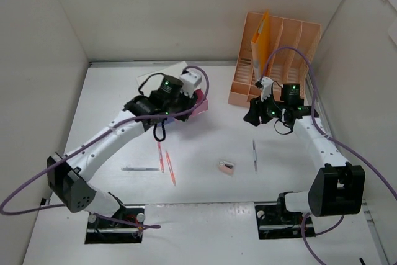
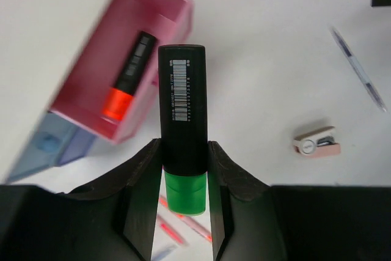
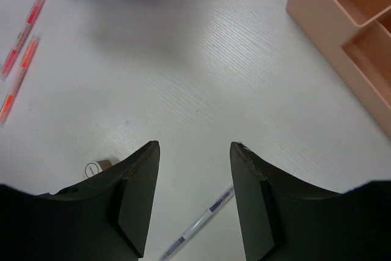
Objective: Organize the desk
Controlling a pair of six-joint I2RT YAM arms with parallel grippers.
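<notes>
Matte white desk (image 1: pixel 211 147) was spread beneath both sets of fingers, walled by upright white panels (image 1: pixel 155 10) | green-capped black highlighter (image 2: pixel 182 90) was pinched between the left gripper (image 2: pixel 183 148) fingers, pink drawer (image 2: pixel 171 29) just beyond their tips | right gripper (image 3: pixel 194 146) fingers were held apart, nothing between them; pen (image 3: pixel 201 221) lay just beneath them, peach organiser (image 3: pixel 342 35) beyond to their right

The table (image 3: pixel 201 77) is matt white with a fine, wood-like grain (plainest in the right wrist view). The marker (image 2: pixel 182 108) has a smooth black plastic barrel with a slight sheen and a green plastic end. The pink drawer (image 2: pixel 153 10) is glossy plastic. The left gripper's (image 2: pixel 183 148) jaws look matt black and faintly rough. The file rack (image 3: pixel 342 35) is smooth, matt peach plastic.
</notes>
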